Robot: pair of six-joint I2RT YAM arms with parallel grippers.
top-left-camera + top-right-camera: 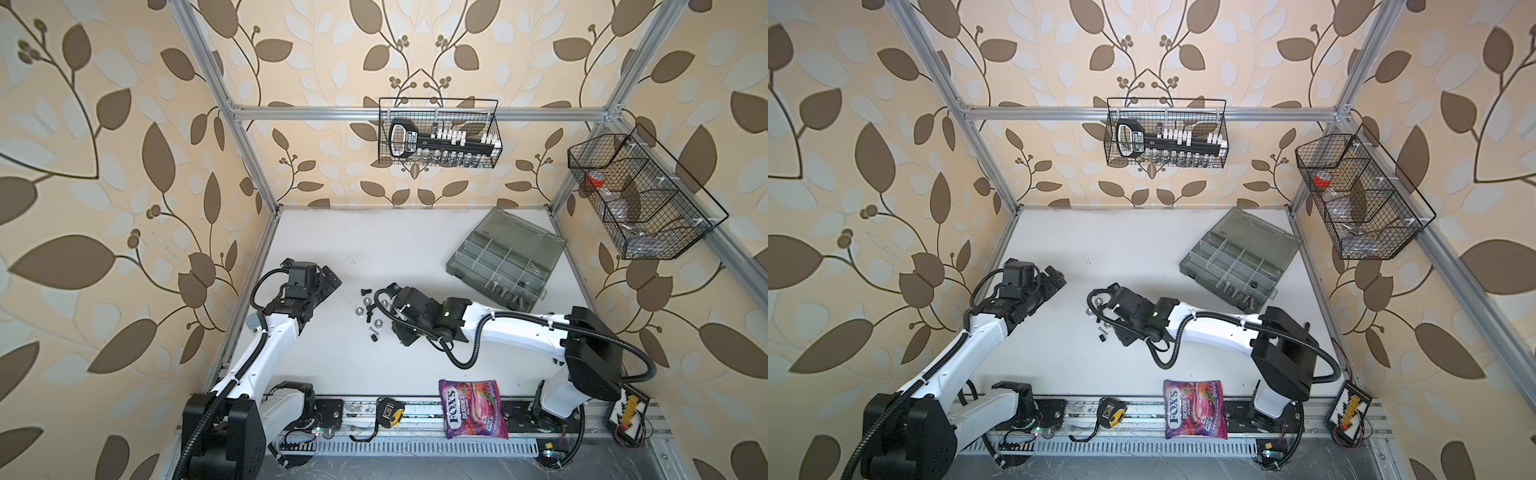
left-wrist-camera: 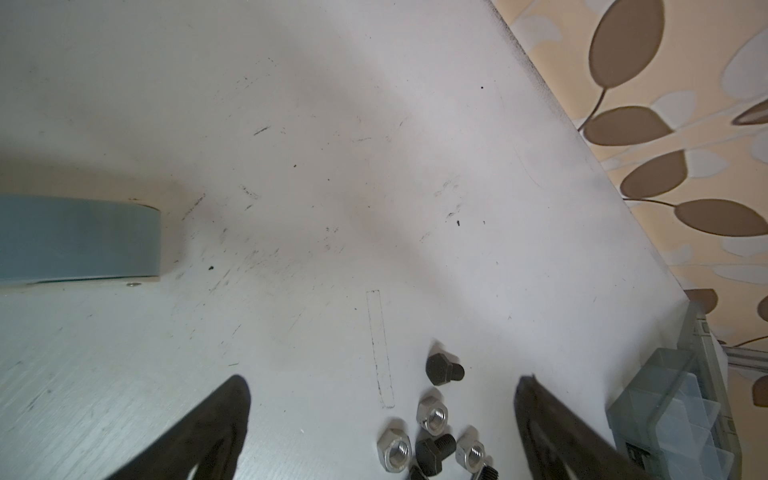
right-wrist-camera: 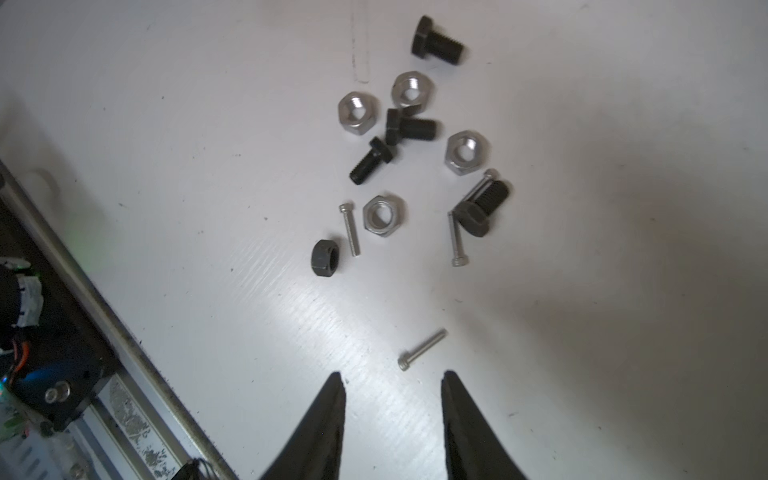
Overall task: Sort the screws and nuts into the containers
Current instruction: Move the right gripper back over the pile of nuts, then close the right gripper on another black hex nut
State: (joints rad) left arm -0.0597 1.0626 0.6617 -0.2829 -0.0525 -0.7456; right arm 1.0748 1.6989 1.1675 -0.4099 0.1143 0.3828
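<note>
Loose screws and nuts lie in a small pile (image 1: 370, 311) at the table's middle. In the right wrist view I see several silver nuts (image 3: 466, 151), a black nut (image 3: 326, 257), black bolts (image 3: 436, 39) and thin screws (image 3: 422, 349). My right gripper (image 3: 391, 378) hangs over the table just short of the nearest thin screw, its jaws apart and empty; in both top views it is beside the pile (image 1: 401, 334) (image 1: 1125, 336). My left gripper (image 1: 330, 279) (image 2: 382, 386) is wide open, left of the pile. The grey organizer box (image 1: 478, 259) stands open at the back right, with a few bolts (image 1: 503, 287) in a front compartment.
Two black wire baskets hang on the frame, one on the back rail (image 1: 438, 133) and one on the right (image 1: 640, 195). A candy bag (image 1: 473, 409), a tape measure (image 1: 388, 411) and a small circuit board (image 1: 627, 415) lie along the front rail.
</note>
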